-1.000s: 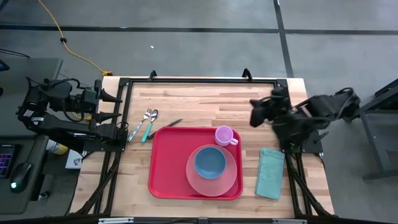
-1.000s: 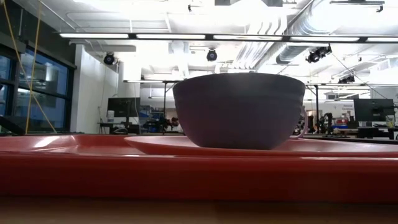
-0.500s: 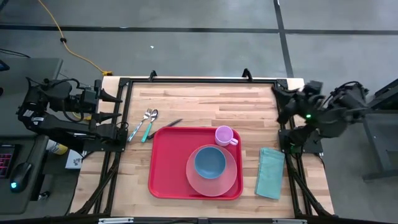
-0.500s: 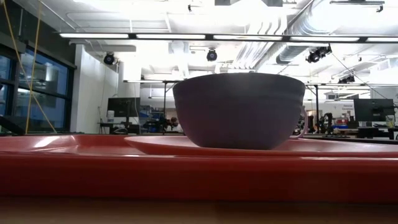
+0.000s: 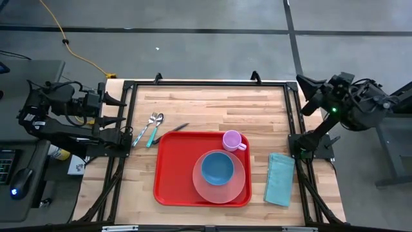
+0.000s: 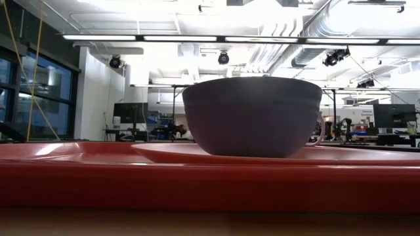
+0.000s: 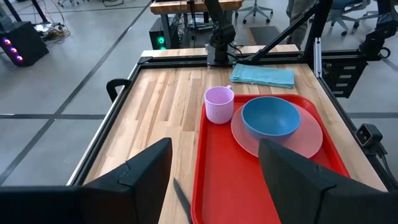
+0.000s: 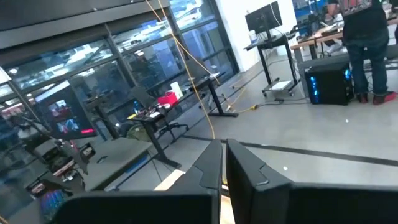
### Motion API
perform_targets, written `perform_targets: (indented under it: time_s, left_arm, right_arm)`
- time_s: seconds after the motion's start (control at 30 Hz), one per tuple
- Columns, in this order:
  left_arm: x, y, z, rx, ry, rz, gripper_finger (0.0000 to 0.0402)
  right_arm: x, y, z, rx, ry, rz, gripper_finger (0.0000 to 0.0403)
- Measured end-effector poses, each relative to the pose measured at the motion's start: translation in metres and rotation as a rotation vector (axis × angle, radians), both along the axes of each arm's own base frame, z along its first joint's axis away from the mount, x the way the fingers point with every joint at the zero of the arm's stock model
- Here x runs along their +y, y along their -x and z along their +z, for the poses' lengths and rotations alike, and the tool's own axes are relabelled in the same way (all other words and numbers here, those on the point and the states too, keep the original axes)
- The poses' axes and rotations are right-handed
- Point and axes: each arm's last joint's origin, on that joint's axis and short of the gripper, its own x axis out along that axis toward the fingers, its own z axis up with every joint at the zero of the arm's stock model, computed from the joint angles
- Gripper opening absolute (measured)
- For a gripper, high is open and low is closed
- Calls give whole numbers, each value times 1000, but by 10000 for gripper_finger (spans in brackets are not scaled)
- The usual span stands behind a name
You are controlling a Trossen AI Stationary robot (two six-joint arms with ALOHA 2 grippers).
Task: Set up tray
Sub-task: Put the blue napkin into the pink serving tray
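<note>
The tray [image 5: 174,174] lies flat on the wooden surface [image 5: 206,106], carrying a plate [image 5: 230,189], bowl [image 5: 217,167] and cup [image 5: 232,140]. It looks stiff, light and slick; the raised rim seems the best hold. Left gripper [image 5: 118,109] waits released; right gripper [image 5: 308,87] is clenched, empty.

free: bare wood along the far side of the table [image 5: 212,103] and the near left corner — open to pass | blocked: red tray [image 5: 172,171] mid-table, carrying plate [image 5: 201,185], bowl [image 5: 217,167], cup [image 5: 232,140] | left strip: fork, spoon [image 5: 154,121] and a utensil [image 5: 168,132] | right strip: napkin [image 5: 280,178] — flat
</note>
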Motion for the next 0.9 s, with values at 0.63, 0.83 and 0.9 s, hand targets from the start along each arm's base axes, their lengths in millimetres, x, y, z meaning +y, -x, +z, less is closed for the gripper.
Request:
perform_targets:
  time_s: [0.63,0.83,0.9]
  left_arm:
    - [0,0,1,-11,27,9,273]
    - [0,0,1,-12,41,12,273]
    - [0,0,1,-13,48,15,273]
  right_arm:
    - [-2,-18,30,-53,-42,-113,0]
    - [7,-31,63,-3,2,-133,0]
    - [7,-33,71,7,10,-140,0]
